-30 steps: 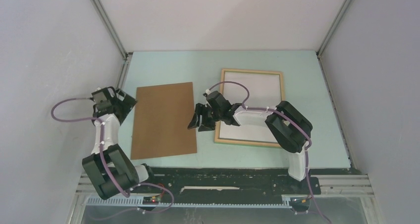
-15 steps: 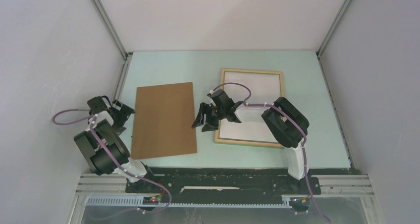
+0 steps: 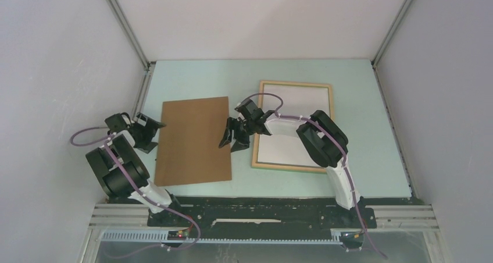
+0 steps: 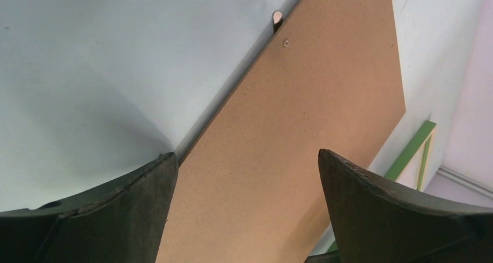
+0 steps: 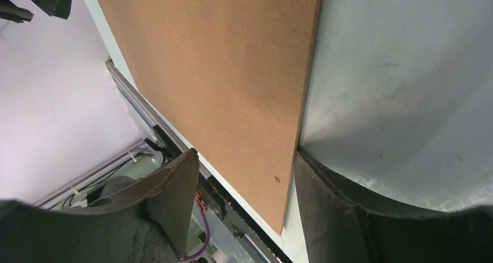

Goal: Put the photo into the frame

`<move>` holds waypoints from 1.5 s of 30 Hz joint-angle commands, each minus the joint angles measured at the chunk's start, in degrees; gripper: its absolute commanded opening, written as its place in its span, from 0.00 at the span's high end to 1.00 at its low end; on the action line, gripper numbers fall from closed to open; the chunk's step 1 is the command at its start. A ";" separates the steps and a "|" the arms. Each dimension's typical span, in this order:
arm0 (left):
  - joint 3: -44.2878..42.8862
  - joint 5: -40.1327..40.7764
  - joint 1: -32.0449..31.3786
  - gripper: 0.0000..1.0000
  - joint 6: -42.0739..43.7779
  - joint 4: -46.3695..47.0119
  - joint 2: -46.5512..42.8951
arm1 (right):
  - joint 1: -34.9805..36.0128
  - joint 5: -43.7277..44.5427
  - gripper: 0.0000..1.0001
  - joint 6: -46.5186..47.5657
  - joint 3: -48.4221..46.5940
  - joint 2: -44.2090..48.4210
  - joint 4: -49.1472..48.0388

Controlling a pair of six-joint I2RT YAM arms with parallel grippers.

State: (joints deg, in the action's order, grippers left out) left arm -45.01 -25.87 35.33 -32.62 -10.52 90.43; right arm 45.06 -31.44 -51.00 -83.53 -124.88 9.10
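left end effector (image 3: 152, 133): jaws fully apart, holding nothing. Sits low at the left long edge of the photo; in its wrist view that edge runs up between the two fingers.
right end effector (image 3: 229, 142): jaws apart, nothing clamped. Low at the opposite long edge; in its wrist view the board edge ends right beside one finger. Contact: can't tell.
photo (image 3: 193, 141): flat rectangular print, plain brown board back facing up, picture side hidden. Lies flat on the pale green surface (image 3: 232, 77) between the two end effectors, not lifted at either side.
frame (image 3: 296, 83): thin rectangular light-wood picture frame with a white area inside. Flat on the surface behind the right end effector, on the side away from the photo, partly under that arm. A green edge shows in the left wrist view. Near the photo, not touching it.
done: nothing seated. Both end effectors look lined up on the photo's edges, one per side.
left: all of it, by my read. Get a hold on an edge, lift, carry past the right end effector's position, drop into the frame opening.
step in hand: likely approach for the pickup, pre-grasp.
watch: thin board flat on the surface, little to bite on.
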 commanded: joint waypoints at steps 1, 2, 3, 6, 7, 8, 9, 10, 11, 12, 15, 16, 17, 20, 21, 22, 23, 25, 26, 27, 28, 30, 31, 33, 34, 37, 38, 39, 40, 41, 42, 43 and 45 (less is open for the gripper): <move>2.89 -5.34 -1.89 0.00 -3.12 1.97 1.42 | -0.07 -2.65 0.32 0.00 0.00 -0.32 0.16; 3.25 -6.08 -2.24 0.00 -3.81 2.75 1.67 | -0.20 -3.04 0.32 -0.16 0.29 -0.22 -0.54; 3.61 -6.72 -2.59 0.00 -4.45 3.81 2.00 | -0.30 -3.66 0.32 -0.60 0.55 -0.07 -1.70; 4.50 -8.57 -3.79 0.00 -6.33 5.87 3.06 | -1.01 -6.14 0.32 -3.53 2.10 0.38 -7.83; 4.77 -8.97 -4.17 0.00 -6.84 6.46 3.34 | -1.36 -7.11 0.32 -4.88 2.66 0.53 -10.59; 4.98 -9.33 -4.46 0.00 -7.40 6.79 3.54 | -1.59 -7.74 0.33 -6.15 3.08 0.60 -13.17; 5.21 -9.74 -4.86 0.00 -7.79 7.28 3.60 | -1.71 -7.93 0.34 -7.06 3.33 0.83 -14.52; 5.42 -10.07 -5.18 0.00 -8.15 7.72 3.61 | -1.73 -7.63 0.34 -7.33 3.31 1.39 -15.00; 5.52 -10.42 -5.54 0.00 -8.34 7.98 3.57 | -1.68 -7.50 0.34 -7.35 3.33 1.88 -15.20; 5.61 -10.84 -5.99 0.00 -8.68 8.36 3.46 | -1.62 -7.46 0.34 -7.27 3.36 2.43 -15.33; 6.43 -12.17 -7.24 0.01 -10.23 10.16 3.41 | -1.72 -7.77 0.34 -7.07 3.30 4.43 -15.04; 6.69 -12.74 -7.71 0.01 -10.79 11.54 3.57 | -1.73 -7.74 0.34 -6.89 3.41 5.19 -14.49; 6.88 -13.25 -8.16 0.01 -11.39 12.48 3.95 | -1.73 -7.48 0.34 -6.58 3.48 6.01 -13.94; 7.66 -14.84 -9.27 0.01 -13.23 14.86 4.71 | -1.76 -5.69 0.34 -5.35 4.28 8.99 -11.91; 7.88 -15.17 -9.64 0.01 -13.72 15.53 4.82 | -1.89 -5.17 0.34 -5.07 4.75 10.03 -11.45; 8.11 -15.44 -10.16 0.01 -14.17 16.05 4.92 | -2.02 -4.74 0.34 -4.87 5.29 11.04 -11.26; 8.30 -15.77 -10.72 0.01 -14.60 16.86 4.99 | -2.17 -4.27 0.34 -4.65 5.88 12.09 -10.99; 8.60 -16.26 -12.09 0.01 -15.32 17.75 4.97 | -2.65 -3.10 0.34 -4.06 7.09 13.97 -10.19; 8.70 -16.45 -12.82 0.01 -15.55 18.07 4.93 | -2.88 -2.50 0.34 -3.63 7.57 14.82 -9.57; 8.79 -16.62 -13.81 0.01 -15.86 18.35 4.86 | -3.16 -1.99 0.34 -3.13 8.02 15.54 -8.47; 8.87 -16.79 -14.51 0.01 -16.08 18.61 4.80 | -3.40 -1.48 0.33 -2.66 8.41 16.15 -7.08; 9.18 -17.08 -15.81 0.01 -16.69 19.21 4.60 | -3.99 -0.81 0.33 -2.07 9.50 17.31 -6.04; 9.42 -17.11 -16.44 0.01 -16.87 19.49 4.46 | -4.34 -0.59 0.33 -1.77 10.29 17.83 -5.75; 9.86 -17.15 -17.74 0.01 -17.39 20.06 4.16 | -5.12 -0.22 0.33 -1.52 12.19 18.78 -5.67; 10.00 -17.38 -18.35 0.01 -17.77 20.45 4.14 | -5.57 -0.01 0.33 -1.36 13.16 19.32 -5.71; 10.74 -18.15 -20.23 0.01 -19.22 22.57 4.43 | -7.09 0.79 0.33 -0.50 15.87 20.46 -5.33; 10.88 -18.12 -20.96 0.01 -19.64 23.05 4.55 | -7.62 0.69 0.33 -0.24 16.59 20.70 -5.33; 11.10 -18.27 -21.87 0.01 -19.99 23.49 4.92 | -8.14 0.55 0.33 -0.02 17.21 20.98 -5.37; 11.19 -18.52 -22.66 0.01 -20.43 24.09 5.30 | -8.61 0.57 0.33 0.16 17.85 21.18 -5.47; 11.36 -18.89 -23.51 0.01 -20.95 24.74 5.69 | -9.19 0.45 0.33 0.26 18.53 21.31 -5.68; 11.62 -19.22 -24.39 0.01 -21.62 25.61 6.12 | -9.82 0.21 0.33 0.29 19.12 21.42 -6.06; 11.96 -19.48 -25.11 0.01 -22.47 27.16 6.56 | -10.32 0.02 0.33 0.29 19.93 21.55 -6.25; 12.54 -20.46 -26.26 0.01 -24.31 29.66 7.65 | -11.35 -0.07 0.33 0.43 21.01 21.75 -6.66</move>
State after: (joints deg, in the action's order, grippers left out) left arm -35.94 -35.48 14.13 -50.35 21.10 95.29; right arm 34.63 -30.63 -50.98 -62.50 -107.09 10.68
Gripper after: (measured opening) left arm 0.991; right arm 0.673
